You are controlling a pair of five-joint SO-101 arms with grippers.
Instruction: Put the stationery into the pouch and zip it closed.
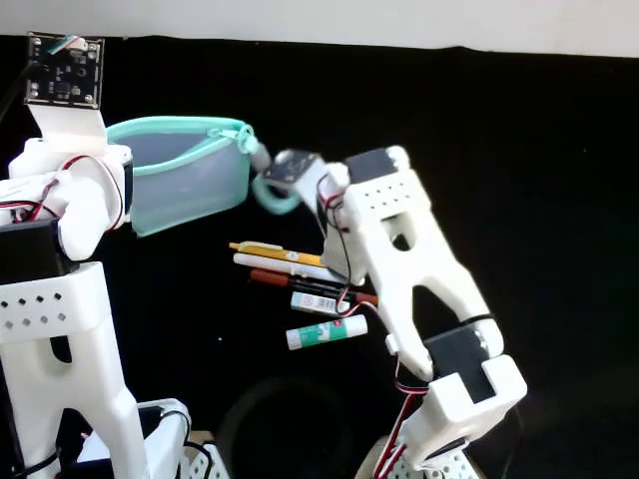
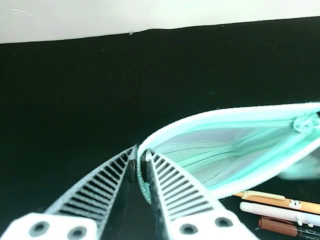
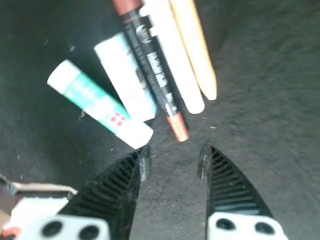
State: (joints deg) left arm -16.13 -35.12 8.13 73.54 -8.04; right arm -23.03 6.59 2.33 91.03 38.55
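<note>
Right wrist view: right jaws stand part-open and empty, the black pen (image 3: 152, 67) tip just ahead of their gap. Meanwhile the left jaws pinch the mint pouch (image 2: 235, 145) rim, mouth open. Advisable: descend centred over one pen, then close.

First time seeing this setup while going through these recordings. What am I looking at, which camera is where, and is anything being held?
Two white robot arms sit at a table covered in black cloth. One picture looks down from above; the other two come from cameras on each arm's wrist. The left gripper is shut on the rim of an open mint-green pouch. The right gripper is open and empty above three pens, a glue stick and a small white item lying on the cloth.
</note>
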